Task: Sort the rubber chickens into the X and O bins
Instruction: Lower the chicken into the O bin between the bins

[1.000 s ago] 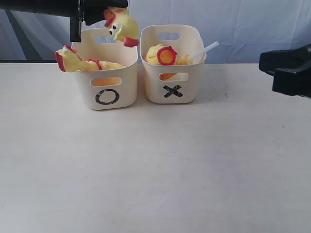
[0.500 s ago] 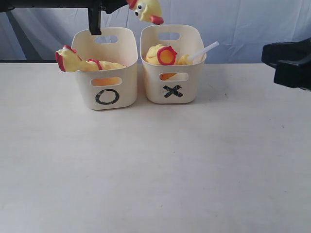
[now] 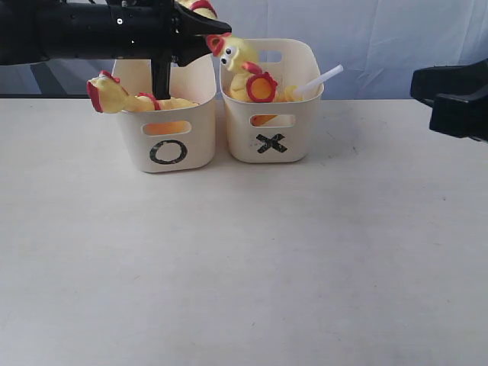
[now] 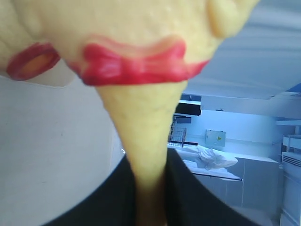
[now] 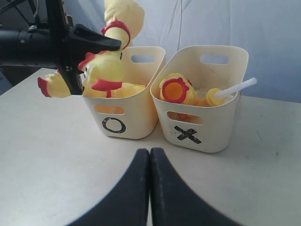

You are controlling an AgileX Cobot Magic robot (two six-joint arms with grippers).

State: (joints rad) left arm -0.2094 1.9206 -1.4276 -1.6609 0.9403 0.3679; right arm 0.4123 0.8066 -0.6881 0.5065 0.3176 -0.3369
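- Yellow rubber with red trim made up the held chicken (image 3: 232, 52), which the left gripper (image 4: 150, 188) pinched by a thin stretch of its body, the black fingers (image 4: 188, 197) closed on either side of it.
- In the exterior view that chicken hung in the air over the gap between the two bins. Its head, with a red comb and beak and dark eyes, was just above the near left corner of the X bin (image 3: 293, 145). The rest of its body rose behind the black arm.
- The left wrist view showed the chicken's yellow body and red trim up close, with the tabletop, part of a bin and the room beyond.
- The O bin (image 3: 191, 130), a cream plastic tub with a black O on its front, stood on the tabletop (image 3: 244, 267) just beside the X bin, to its left in the exterior view.
- A second chicken (image 3: 114, 95) lay in the O bin with its head and neck draped over the left rim, outside the tub.
- A third chicken (image 3: 261, 86) was curled inside the X bin, a red ring facing forward. A white tube (image 3: 320, 78) slanted out over the bin's right rim.
- The right gripper (image 5: 149, 160) hovered well apart from the bins at the right side of the tabletop, its two dark fingers pressed together with nothing between them.
- A pale blue cloth (image 3: 396, 46) hung behind the tabletop.
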